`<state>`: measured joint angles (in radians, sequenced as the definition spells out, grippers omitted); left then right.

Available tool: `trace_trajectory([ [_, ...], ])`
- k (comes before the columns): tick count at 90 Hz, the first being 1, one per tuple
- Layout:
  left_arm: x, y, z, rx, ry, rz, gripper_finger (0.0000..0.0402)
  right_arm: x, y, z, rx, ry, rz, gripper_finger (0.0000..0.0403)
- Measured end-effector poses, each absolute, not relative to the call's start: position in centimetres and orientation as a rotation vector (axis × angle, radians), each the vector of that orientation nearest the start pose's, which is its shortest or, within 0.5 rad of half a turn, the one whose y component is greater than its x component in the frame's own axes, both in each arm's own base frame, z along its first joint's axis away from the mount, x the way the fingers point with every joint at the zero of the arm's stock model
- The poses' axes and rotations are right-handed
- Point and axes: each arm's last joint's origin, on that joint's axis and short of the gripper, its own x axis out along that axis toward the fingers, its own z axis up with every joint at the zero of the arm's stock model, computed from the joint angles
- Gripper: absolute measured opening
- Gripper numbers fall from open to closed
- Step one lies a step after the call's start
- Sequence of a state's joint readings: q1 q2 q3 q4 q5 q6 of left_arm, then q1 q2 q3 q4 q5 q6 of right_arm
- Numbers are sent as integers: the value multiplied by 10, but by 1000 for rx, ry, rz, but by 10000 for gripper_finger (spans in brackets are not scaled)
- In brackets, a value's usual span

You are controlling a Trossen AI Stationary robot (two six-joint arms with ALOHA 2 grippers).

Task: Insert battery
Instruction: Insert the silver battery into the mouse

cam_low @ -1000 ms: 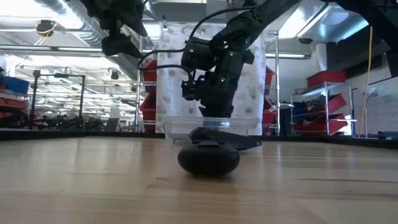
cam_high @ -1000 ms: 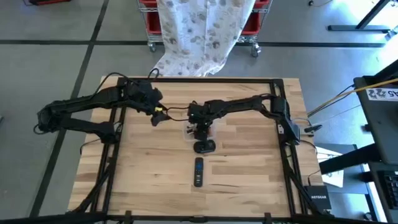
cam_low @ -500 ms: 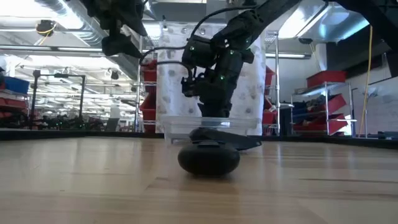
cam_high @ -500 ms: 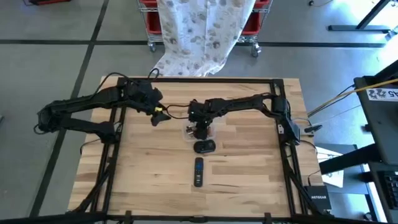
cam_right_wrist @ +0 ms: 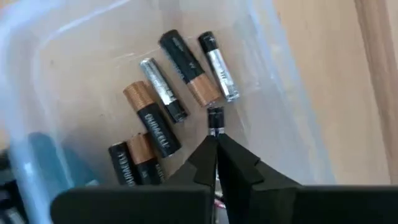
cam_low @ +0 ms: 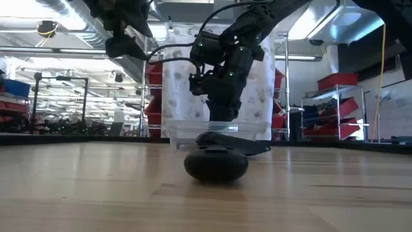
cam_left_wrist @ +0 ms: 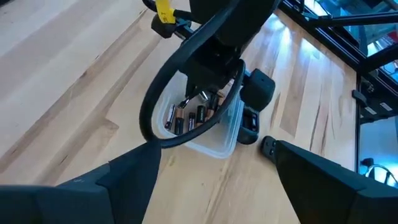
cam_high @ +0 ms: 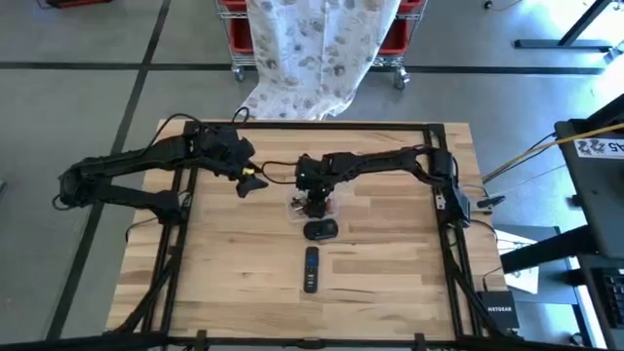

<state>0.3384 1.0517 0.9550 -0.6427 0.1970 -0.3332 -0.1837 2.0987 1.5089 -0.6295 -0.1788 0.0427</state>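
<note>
My right gripper (cam_right_wrist: 216, 138) shut and empty above the tub (cam_left_wrist: 225, 134), remote (cam_high: 311, 269) at 6 o'clock; my left gripper open.

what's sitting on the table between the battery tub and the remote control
A rounded black device lies between the clear tub and the remote, close to the tub; the high view shows it.

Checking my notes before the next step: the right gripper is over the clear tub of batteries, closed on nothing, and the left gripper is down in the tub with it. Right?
Not quite. The right gripper is over the clear tub, shut on nothing, as the right wrist view shows. But the high view shows the left gripper waiting off to the side of the tub, not in it.
</note>
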Motion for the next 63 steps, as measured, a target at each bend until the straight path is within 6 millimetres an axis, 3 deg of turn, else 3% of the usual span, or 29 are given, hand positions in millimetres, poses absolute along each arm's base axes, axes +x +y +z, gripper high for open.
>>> trace_trajectory([
  [11, 200, 64, 304, -514, 689, 254, 296, 418, -71, 156, 246, 1180, 52, 20],
  [38, 200, 64, 304, -519, 690, 256, 296, 418, -70, 148, 225, 1135, 85, 114],
  [63, 200, 64, 304, -540, 689, 264, 296, 400, -70, 162, 190, 1024, 55, 109],
])
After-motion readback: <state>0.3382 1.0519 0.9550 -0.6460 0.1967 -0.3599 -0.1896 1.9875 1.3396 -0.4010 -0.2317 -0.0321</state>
